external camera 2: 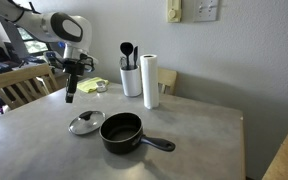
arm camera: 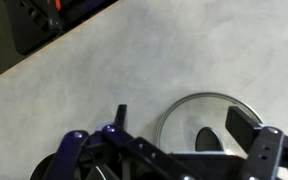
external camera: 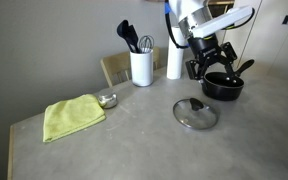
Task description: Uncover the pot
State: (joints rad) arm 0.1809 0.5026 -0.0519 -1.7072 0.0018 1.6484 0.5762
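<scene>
Sitting uncovered on the bench [external camera 2: 209, 135], the pot [external camera 2: 122, 132] looks rigid and moderately heavy, best held by its long handle [external camera 2: 159, 144]. The smooth, breakable glass lid [external camera 2: 86, 123] lies just beside it. The end effector [external camera 2: 70, 95] hangs spread apart, empty.

A broad grey speckled tabletop [external camera 2: 209, 115] fills the lower half of both exterior views under soft, even light. Behind it rises a plain beige painted wall [external camera 2: 244, 50]. The wall carries 2 pale plates at 12 o'clock: a narrow pale wall plate [external camera 2: 174, 11] and a wider pale wall plate [external camera 2: 206, 8]. A light wooden slatted chair [external camera 2: 22, 88] stands at the table's 9 o'clock. At 4 o'clock a tan wooden panel [external camera 2: 287, 150] cuts the frame's corner. In an exterior view, a pale wooden chair back [external camera: 116, 68] shows at 11 o'clock, past the table's far edge.
</scene>
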